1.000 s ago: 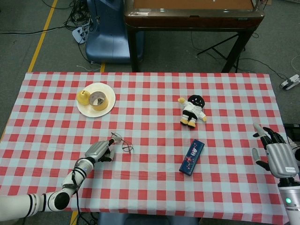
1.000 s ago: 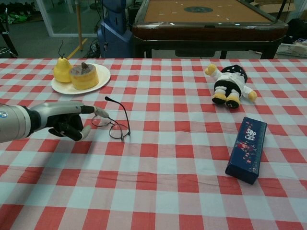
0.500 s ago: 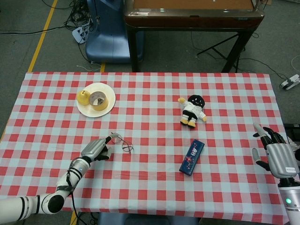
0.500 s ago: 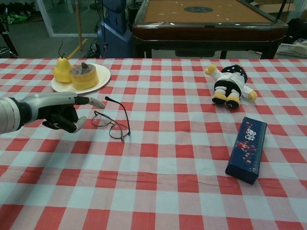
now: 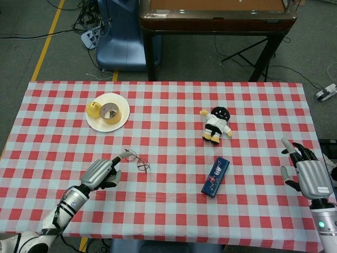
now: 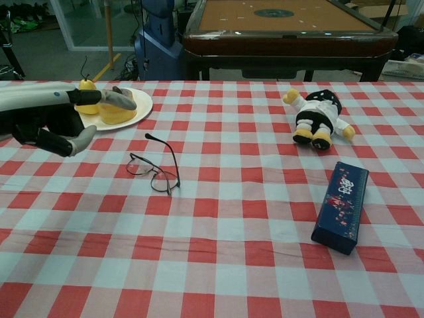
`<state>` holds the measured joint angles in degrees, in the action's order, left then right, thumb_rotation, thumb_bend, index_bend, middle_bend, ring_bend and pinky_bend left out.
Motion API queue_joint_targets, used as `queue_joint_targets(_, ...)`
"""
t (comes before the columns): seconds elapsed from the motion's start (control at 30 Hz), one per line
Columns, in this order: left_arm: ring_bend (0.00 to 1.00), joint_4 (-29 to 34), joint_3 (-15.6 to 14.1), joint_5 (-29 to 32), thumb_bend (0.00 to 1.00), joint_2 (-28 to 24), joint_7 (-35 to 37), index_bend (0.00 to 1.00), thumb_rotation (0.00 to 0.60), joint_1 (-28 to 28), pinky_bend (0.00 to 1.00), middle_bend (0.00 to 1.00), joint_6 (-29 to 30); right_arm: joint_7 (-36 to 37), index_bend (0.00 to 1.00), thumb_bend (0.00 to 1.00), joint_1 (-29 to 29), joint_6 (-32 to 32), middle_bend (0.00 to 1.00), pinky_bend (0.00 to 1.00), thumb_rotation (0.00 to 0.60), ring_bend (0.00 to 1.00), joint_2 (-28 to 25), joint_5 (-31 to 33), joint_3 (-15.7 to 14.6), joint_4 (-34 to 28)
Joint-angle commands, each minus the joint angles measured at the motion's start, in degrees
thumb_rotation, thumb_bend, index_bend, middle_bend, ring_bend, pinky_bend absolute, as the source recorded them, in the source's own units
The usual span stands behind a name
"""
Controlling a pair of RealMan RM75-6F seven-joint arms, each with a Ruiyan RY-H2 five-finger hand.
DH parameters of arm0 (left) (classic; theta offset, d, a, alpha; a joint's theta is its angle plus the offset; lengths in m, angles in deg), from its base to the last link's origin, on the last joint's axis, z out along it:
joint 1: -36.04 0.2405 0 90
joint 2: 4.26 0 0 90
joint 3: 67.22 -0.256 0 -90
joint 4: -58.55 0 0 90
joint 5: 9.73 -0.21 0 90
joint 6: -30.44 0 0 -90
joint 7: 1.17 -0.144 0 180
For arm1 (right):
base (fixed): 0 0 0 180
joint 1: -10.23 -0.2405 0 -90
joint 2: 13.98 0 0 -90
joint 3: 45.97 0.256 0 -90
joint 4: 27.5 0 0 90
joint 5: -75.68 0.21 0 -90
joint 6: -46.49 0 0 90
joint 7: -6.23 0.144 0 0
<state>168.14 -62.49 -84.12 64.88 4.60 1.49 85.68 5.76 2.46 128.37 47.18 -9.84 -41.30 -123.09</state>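
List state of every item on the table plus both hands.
left robot hand: raised, holds nothing, fingers partly curled
right robot hand: open, at table edge
glasses: unfolded, on the cloth, untouched
plate: holds pear and tape roll
plush doll: lying down
blue box: closed, flat

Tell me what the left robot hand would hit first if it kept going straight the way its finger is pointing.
Probably the thin wire-framed eyeglasses: in the head view the left robot hand points its finger right at them. The chest view shows the hand raised above the red-and-white checked tablecloth, so it might pass over them.
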Motion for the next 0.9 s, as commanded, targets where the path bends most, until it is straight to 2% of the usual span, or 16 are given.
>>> queue_joint_targets(0.03, 0.99, 2.6, -1.7, -5.6, 0.71, -1.8, 3.0, 0.13, 0.6, 1.4, 1.0, 1.0, 1.3, -0.1, 0.0, 0.45, -0.1, -0.1, 0.33, 0.19, 0.6, 0.13, 0.0, 0.0, 0.0, -0.1)
queue_joint_targets(0.2, 0.99, 3.8, -2.5, -10.1, 0.71, -1.7, 4.4, 0.13, 0.6, 0.6, 1.0, 1.0, 0.6, -0.3, 0.0, 0.45, 0.1, 0.0, 0.33, 0.19, 0.6, 0.13, -0.1, 0.2, 0.0, -0.2)
queue_joint_targets(0.43, 0.99, 3.2, -2.8, -10.1, 0.71, 1.8, -0.2, 0.13, 0.6, -1.4, 1.0, 1.0, -2.1, 0.0, 0.0, 0.45, 0.3, 0.1, 0.33, 0.19, 0.6, 0.13, -0.1, 0.5, -0.1, 0.1)
queue_joint_targets(0.9, 0.99, -2.0, -0.2, 4.1, 0.71, 10.2, -11.1, 0.13, 0.6, -6.0, 1.0, 1.0, -7.2, 1.1, 0.0, 0.45, 0.5, -0.1, 0.33, 0.19, 0.6, 0.13, 0.1, 0.9, -0.1, 1.1)
